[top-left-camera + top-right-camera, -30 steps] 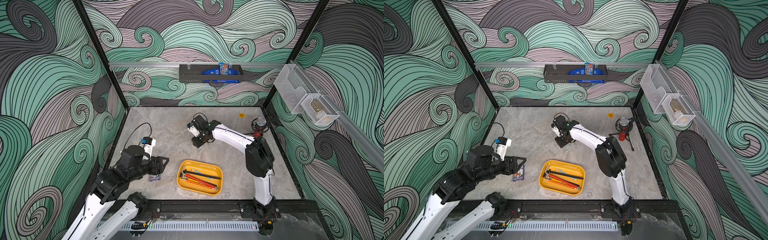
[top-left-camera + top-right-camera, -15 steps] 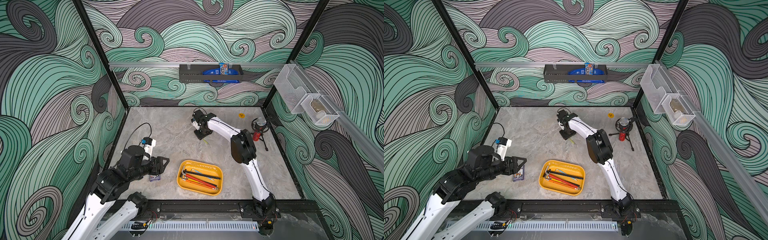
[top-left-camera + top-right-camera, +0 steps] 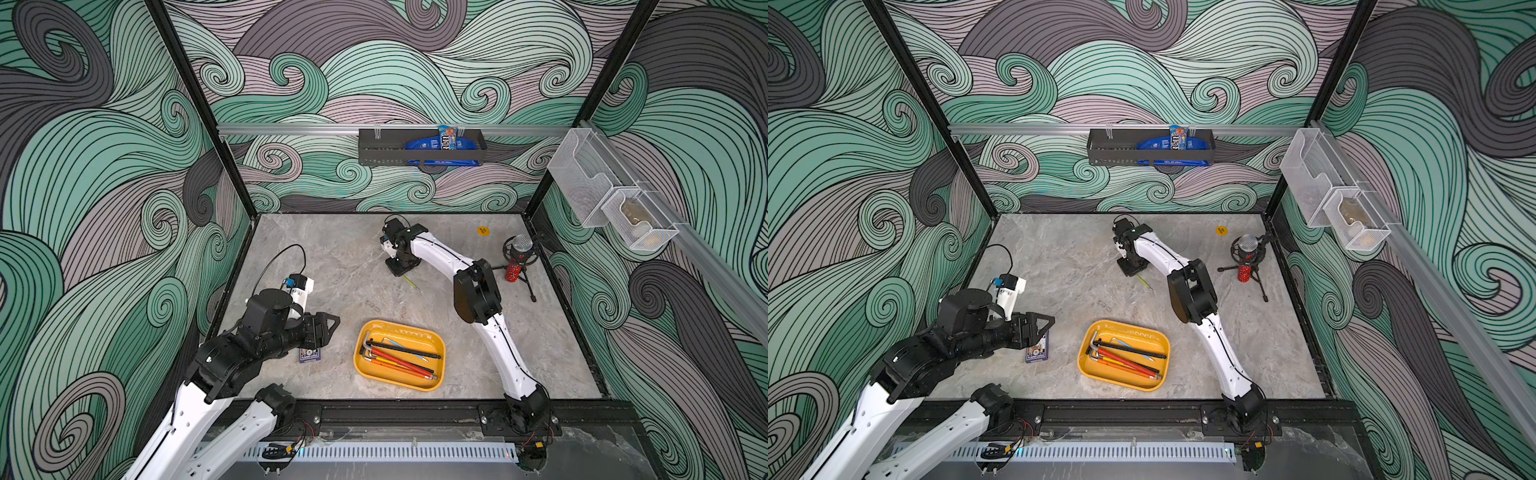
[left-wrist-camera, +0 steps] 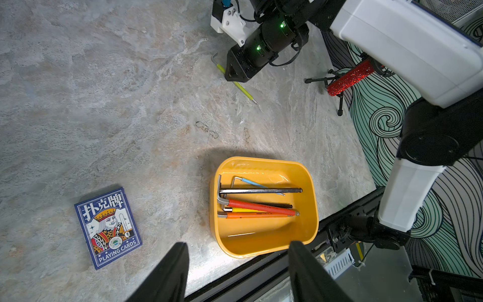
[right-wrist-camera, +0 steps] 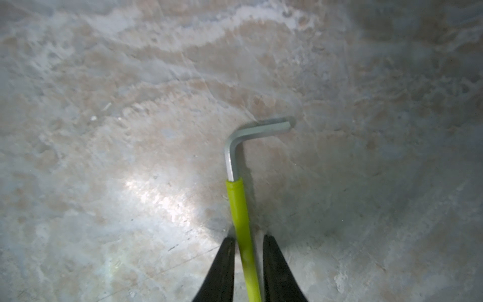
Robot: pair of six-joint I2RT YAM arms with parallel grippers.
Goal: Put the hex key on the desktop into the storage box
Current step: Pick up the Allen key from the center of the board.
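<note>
Toward the table's [image 3: 324, 257] far edge, our right fingers [image 5: 222, 266] straddle the hex key [image 5: 236, 206], narrow but not yet pinching; its long axis runs between them. Our left fingers [image 4: 170, 269], wide, hang well apart.

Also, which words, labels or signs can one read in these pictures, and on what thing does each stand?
"扑克牌": on the card box, above the king picture.
"PLAYING CARDS": on the same card box, below the king.
Snack packet in the black wall basket: print too blurred to read.
Blue bag beside it: white print too small to read.
Yellow round sticker on the table: mark too small to read.
</note>
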